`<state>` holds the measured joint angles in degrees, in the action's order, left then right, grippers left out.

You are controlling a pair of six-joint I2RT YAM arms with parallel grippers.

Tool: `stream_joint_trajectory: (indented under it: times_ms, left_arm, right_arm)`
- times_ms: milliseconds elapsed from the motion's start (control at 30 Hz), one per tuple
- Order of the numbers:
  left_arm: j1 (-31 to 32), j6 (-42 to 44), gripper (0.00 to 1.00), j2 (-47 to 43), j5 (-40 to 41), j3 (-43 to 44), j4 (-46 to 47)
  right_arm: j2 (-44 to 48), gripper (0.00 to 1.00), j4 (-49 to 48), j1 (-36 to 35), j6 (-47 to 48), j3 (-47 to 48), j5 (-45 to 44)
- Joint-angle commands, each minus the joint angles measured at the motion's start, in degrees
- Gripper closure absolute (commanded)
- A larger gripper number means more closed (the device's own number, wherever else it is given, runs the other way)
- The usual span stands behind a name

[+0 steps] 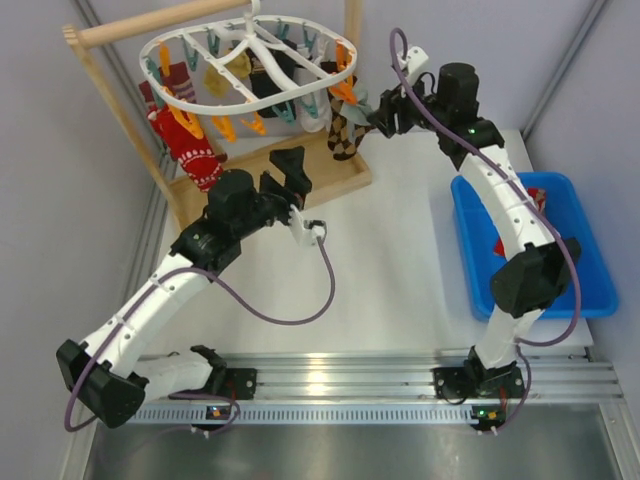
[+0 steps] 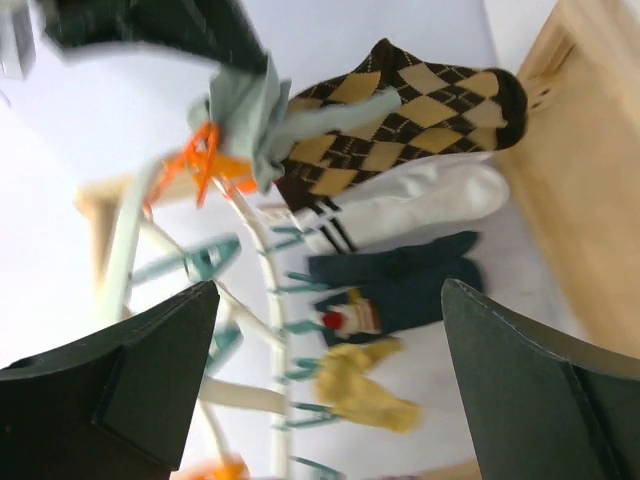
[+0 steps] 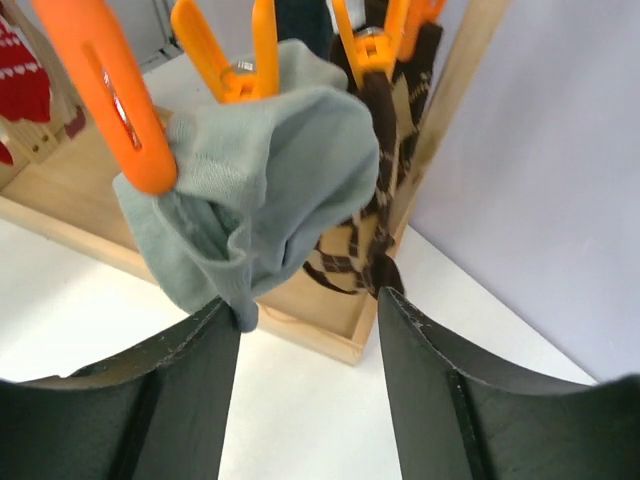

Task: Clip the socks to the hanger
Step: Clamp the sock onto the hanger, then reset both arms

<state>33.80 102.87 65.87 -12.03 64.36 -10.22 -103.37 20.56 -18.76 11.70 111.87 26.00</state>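
**A:** Item one, grey sock (image 3: 270, 190): where do you find it?
**B:** On the hanger (image 1: 172, 100), at its right end. An orange clip (image 3: 235, 60) pinches it, and it hangs bunched, long axis downward, beside the argyle sock (image 3: 370, 210).
**A:** Right jaws?
**B:** Partly open, holding nothing. The sock's lower tip dips just ahead of them, at the inner edge of the left finger (image 3: 150, 400).
**A:** Left jaws?
**B:** Wide open and empty, high above the wooden rack base (image 1: 340, 175), well apart from that sock.
**A:** Which arm is nearer?
**B:** Your right arm. I'd judge it should back straight away from the hanging cloth.
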Motion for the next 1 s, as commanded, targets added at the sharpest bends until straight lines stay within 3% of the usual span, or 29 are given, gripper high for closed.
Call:
stream_joint_trajectory:
  times_ms: [0,133,167,367,567,633,800,967]
  left_arm:
    - [0.3,-26.4,0.02,-2.0,3.4,5.7,-7.2]
    - [0.3,-52.7,0.02,-2.2,3.6,11.5,-14.3]
    - [0.3,-62.8,0.02,-2.7,2.6,12.2,-14.6]
    - [0.3,-89.6,0.02,-4.9,1.0,10.8,-10.5]
    - [-0.1,-102.8,0.02,-1.9,-0.4,14.5,-9.0]
    - [-0.9,-106.4,0.02,-2.6,-4.1,13.6,-8.8]
    - [-5.6,-109.8,0.02,-6.1,-7.5,9.2,-12.8]
    - [-7.7,-109.6,0.02,-5.8,5.1,7.1,-24.0]
  right_arm:
    - [6.7,0.44,-5.2,2.2,-1.2,-4.1,4.5]
    - [10.6,0.35,-6.9,3.9,-1.2,-9.6,9.7]
    - [11.4,0.33,-7.2,4.6,-1.2,-10.5,11.1]
    - [17.8,0.12,-8.2,5.1,-0.6,-17.7,19.5]
    - [20.1,0.05,-10.4,4.5,-7.7,-20.4,22.1]
    - [20.8,0.04,-10.0,4.4,-10.2,-21.3,21.5]
    - [24.8,0.0,-0.9,4.4,-6.5,-25.5,16.0]
    - [33.0,0.0,4.8,4.7,-3.4,-37.7,9.9]
